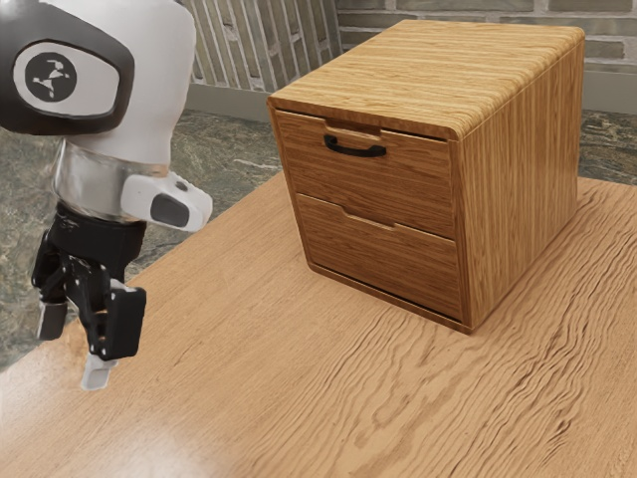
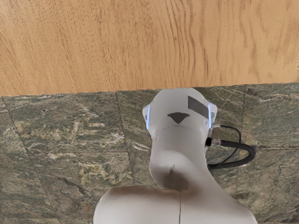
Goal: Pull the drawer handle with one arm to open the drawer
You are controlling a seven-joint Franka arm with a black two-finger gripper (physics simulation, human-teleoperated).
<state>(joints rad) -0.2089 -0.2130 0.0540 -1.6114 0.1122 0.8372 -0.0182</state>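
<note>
Wood-grain surface (image 1: 299, 398) runs wide here, mottled grey-green stone floor (image 1: 209, 149) past its edge, grey wall (image 1: 259, 40) standing behind.

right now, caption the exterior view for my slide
Open gripper hangs at the table edge, far from the drawer handle on the cabinet.

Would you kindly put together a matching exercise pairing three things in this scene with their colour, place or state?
Things:
1. handle
2. gripper
3. cabinet

Descriptions:
A. open, hanging near the table's edge
B. light wood, standing on the table
C. black, fixed to the upper drawer

Pairs: 1-C, 2-A, 3-B.
</note>
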